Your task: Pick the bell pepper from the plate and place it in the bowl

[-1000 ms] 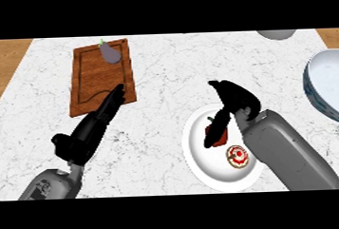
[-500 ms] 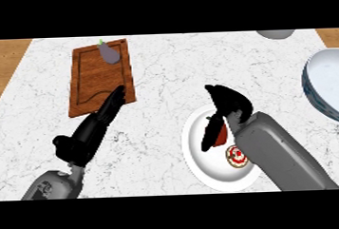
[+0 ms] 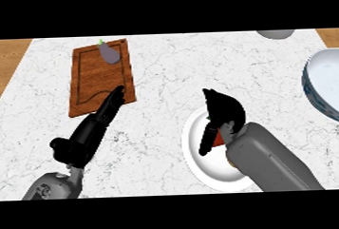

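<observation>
The right hand (image 3: 223, 113) sits lower over the white plate (image 3: 196, 153) than a second ago, its forearm now covering more of the plate's right side. Its fingers curl downward over the plate's upper edge, and the red bell pepper (image 3: 218, 140) shows as a small red wedge just beneath the hand, against the wrist; whether the fingers actually close on it I cannot tell. The pepper is still on the plate. The blue-rimmed bowl (image 3: 328, 88) lies well to the right of this hand, apart from it. The left hand (image 3: 96, 126) is unchanged, fingers straight and relaxed, tips resting at the lower right corner of the wooden cutting board (image 3: 94, 76), with an eggplant (image 3: 109, 53) at the board's far end.
</observation>
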### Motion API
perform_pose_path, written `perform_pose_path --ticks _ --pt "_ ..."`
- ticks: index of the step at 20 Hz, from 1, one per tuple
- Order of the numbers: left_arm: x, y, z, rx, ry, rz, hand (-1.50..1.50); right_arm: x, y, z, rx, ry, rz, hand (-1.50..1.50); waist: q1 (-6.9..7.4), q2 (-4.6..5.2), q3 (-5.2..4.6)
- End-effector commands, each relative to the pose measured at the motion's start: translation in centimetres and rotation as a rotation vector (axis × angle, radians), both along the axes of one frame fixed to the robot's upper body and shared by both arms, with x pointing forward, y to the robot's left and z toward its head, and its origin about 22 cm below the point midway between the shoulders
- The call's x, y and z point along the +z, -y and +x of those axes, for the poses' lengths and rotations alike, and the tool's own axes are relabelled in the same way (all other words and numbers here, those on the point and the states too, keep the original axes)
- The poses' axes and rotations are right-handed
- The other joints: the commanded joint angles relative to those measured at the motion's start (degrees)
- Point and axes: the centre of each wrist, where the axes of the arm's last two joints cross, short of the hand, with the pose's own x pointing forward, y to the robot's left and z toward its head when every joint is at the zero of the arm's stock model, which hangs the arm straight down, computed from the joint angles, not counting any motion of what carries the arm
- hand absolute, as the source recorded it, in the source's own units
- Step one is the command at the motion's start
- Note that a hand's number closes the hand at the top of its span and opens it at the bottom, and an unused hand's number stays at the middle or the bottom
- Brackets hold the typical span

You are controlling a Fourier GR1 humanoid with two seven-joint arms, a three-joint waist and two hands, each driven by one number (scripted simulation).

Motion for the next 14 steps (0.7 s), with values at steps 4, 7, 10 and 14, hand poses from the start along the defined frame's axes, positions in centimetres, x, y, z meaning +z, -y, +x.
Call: perform_pose_path --ticks 4,7,10,14 --pt "-1.0 0.1 -1.3 0.003 -0.01 0.003 0.0 -2.0 0.7 -0.8 -0.116 -0.007 -0.148 -1.5 -0.08 0.0 0.0" --pt "-0.9 0.6 -0.4 0.002 -0.009 0.011 0.0 -1.4 0.4 0.0 -0.122 0.014 -0.163 -1.5 -0.05 0.07 0.0" --pt "-1.1 0.7 -1.0 0.009 0.012 -0.007 0.0 -4.2 1.1 -0.7 -0.132 -0.04 -0.162 -1.5 0.08 0.08 0.01" --pt "-0.9 -0.8 -1.0 0.01 0.004 0.006 0.0 -3.7 3.2 0.2 -0.143 -0.05 -0.148 -1.5 0.05 0.07 0.01"
